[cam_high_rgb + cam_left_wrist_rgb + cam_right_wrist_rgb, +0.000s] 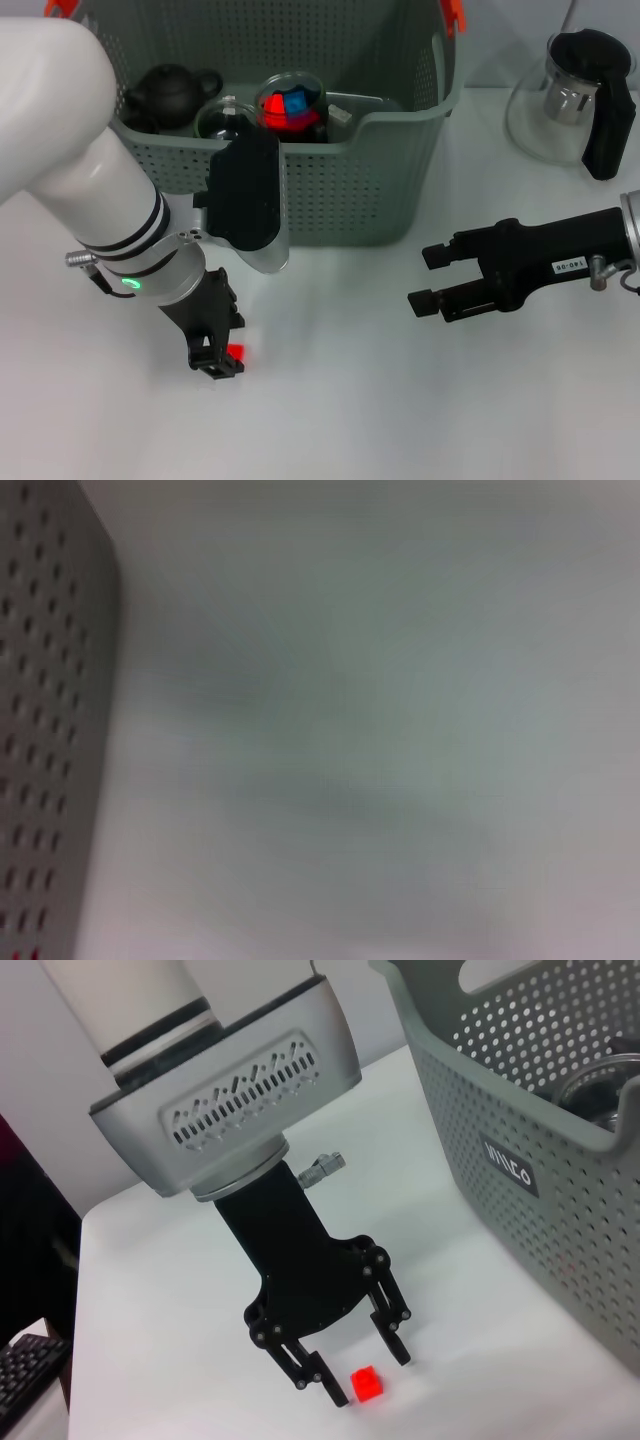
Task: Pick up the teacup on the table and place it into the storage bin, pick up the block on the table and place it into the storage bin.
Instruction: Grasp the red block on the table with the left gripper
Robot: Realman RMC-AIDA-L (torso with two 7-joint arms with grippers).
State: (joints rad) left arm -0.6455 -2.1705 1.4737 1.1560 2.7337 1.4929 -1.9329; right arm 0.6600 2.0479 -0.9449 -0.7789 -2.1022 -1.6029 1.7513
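Note:
A small red block (237, 351) (367, 1383) lies on the white table in front of the storage bin (340, 190) (560, 1210). My left gripper (222, 362) (370, 1374) is lowered over the block, open, with a finger on each side of it. A clear glass teacup (290, 100) with red and blue showing in it lies inside the bin. To the right, my right gripper (425, 280) hovers open and empty, pointing toward the left arm. The left wrist view shows only blurred table and the bin's wall (40, 730).
A black teapot (170, 92) and another glass piece (222, 118) also lie in the bin. A glass teapot with a black handle (575, 100) stands at the back right. A keyboard (25, 1365) sits beyond the table's edge.

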